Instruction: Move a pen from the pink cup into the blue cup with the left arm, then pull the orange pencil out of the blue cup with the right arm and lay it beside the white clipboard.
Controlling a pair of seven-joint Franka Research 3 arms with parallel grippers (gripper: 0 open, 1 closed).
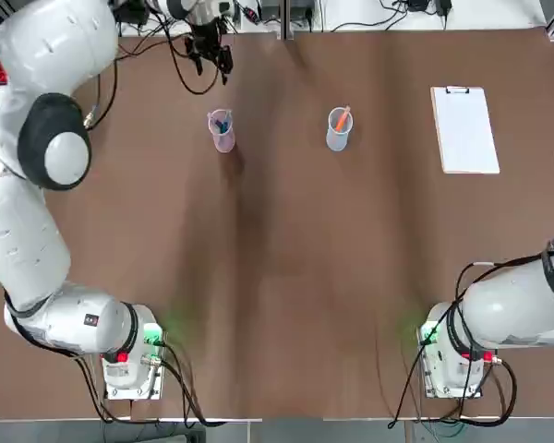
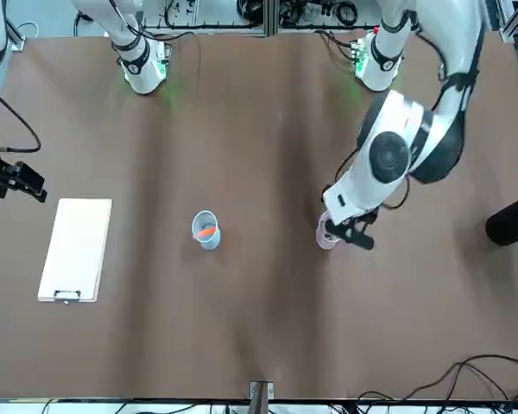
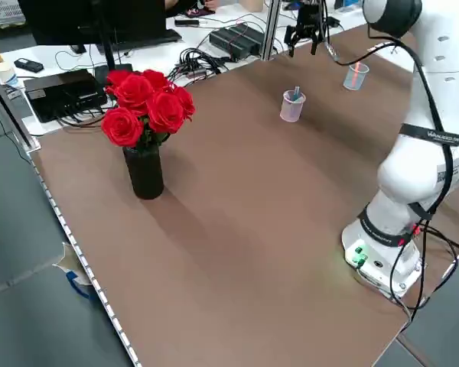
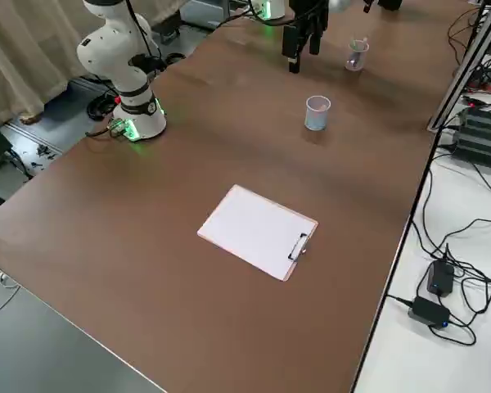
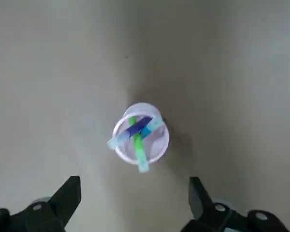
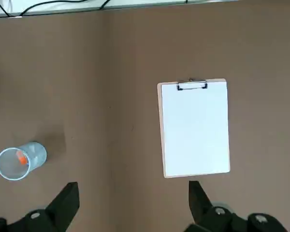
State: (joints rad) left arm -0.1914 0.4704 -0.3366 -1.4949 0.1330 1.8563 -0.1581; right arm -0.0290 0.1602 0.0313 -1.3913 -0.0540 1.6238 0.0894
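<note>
Three pens [image 5: 139,148] in pink cup [image 1: 224,142], left of blue cup [image 1: 337,139] | orange pencil [image 1: 343,119] inside blue cup | bare table [image 1: 277,277] on blue cup's near side; far edge beyond | left pincer [image 5: 135,188], left of blue cup: wide, empty | right pincer [image 6: 134,191], right of it: wide, empty
</note>
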